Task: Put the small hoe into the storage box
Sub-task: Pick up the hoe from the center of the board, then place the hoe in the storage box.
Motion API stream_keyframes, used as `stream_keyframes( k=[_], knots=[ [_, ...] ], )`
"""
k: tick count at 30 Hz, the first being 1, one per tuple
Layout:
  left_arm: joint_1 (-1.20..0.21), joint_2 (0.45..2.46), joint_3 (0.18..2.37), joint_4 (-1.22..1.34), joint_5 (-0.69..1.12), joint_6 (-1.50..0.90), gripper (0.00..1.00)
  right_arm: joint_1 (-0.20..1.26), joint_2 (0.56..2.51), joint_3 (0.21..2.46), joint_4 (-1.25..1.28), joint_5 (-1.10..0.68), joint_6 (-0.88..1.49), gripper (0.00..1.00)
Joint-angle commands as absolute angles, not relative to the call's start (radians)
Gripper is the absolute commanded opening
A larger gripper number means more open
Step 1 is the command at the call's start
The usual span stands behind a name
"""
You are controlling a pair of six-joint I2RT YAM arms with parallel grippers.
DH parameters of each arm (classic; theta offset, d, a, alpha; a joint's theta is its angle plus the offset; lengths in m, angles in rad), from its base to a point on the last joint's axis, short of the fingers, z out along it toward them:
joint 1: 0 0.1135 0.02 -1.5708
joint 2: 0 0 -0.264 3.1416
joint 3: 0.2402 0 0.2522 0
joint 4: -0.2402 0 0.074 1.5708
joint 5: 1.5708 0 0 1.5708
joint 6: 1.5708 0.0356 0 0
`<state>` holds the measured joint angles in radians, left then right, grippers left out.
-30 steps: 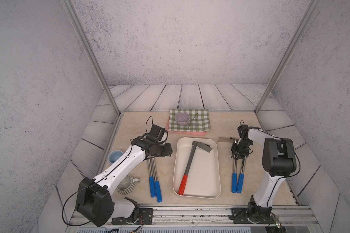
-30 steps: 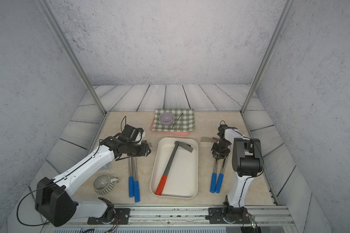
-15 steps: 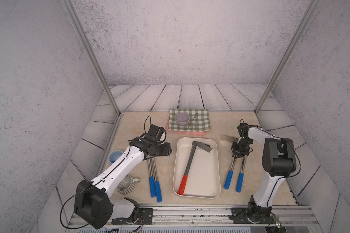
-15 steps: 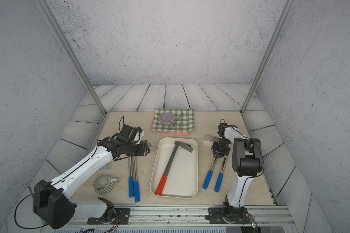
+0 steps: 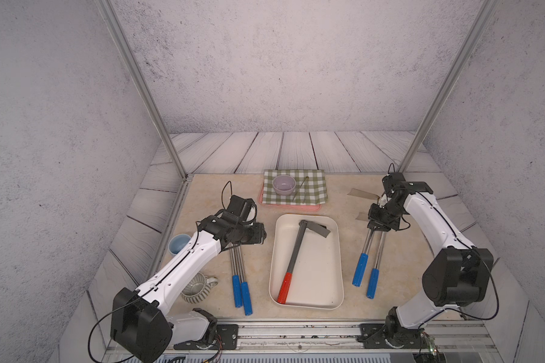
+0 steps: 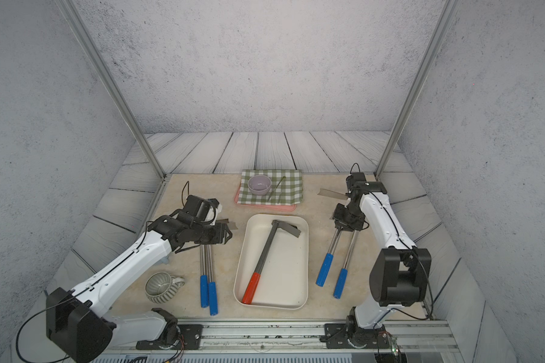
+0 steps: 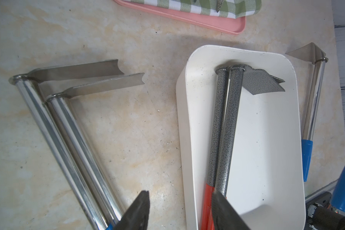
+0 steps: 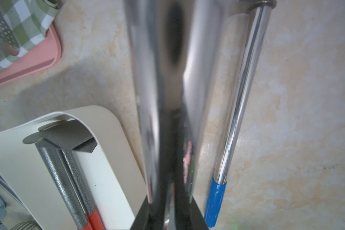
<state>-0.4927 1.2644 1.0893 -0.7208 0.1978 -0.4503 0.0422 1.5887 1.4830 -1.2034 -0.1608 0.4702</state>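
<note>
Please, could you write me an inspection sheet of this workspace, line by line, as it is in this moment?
Surface: beige table, small stains.
Job's things: storage box holds two red-handled hoes; three blue-handled hoes lie on the table.
Clutter: pink tray with checked cloth and purple bowl; blue cup; striped mug.
Hands: left hand open, empty; right hand shut on the fourth hoe, by its shaft.
Cables: black cable loops at both arms.
Surroundings: grey walls, plank floor, front metal rail.
</note>
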Motion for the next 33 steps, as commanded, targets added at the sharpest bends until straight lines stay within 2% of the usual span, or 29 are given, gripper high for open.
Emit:
stream_keyframes(
  k=[1,9,17,23,33],
  knots=[
    [-0.483,1.234,1.078,-0.739,0.184,-0.454,0.54,0.08,1.543,1.525,-1.308,-0.2,0.502,0.16],
    [-0.473,1.187,1.083,-0.761,0.167,-0.455,0.54,0.284,1.523,1.566,-1.314,-0.178,0.656,0.17],
    [-0.46,1.163,1.078,-0.77,0.172,-0.449,0.54,0.458,1.596,1.544,-1.259,-0.095,0.852,0.16],
    [-0.45,1.161,1.062,-0.762,0.181,-0.448,0.54,0.514,1.681,1.542,-1.236,-0.092,0.871,0.16],
    [-0.44,1.17,1.038,-0.736,0.2,-0.452,0.54,0.527,1.773,1.546,-1.225,-0.081,0.883,0.16]
  ],
)
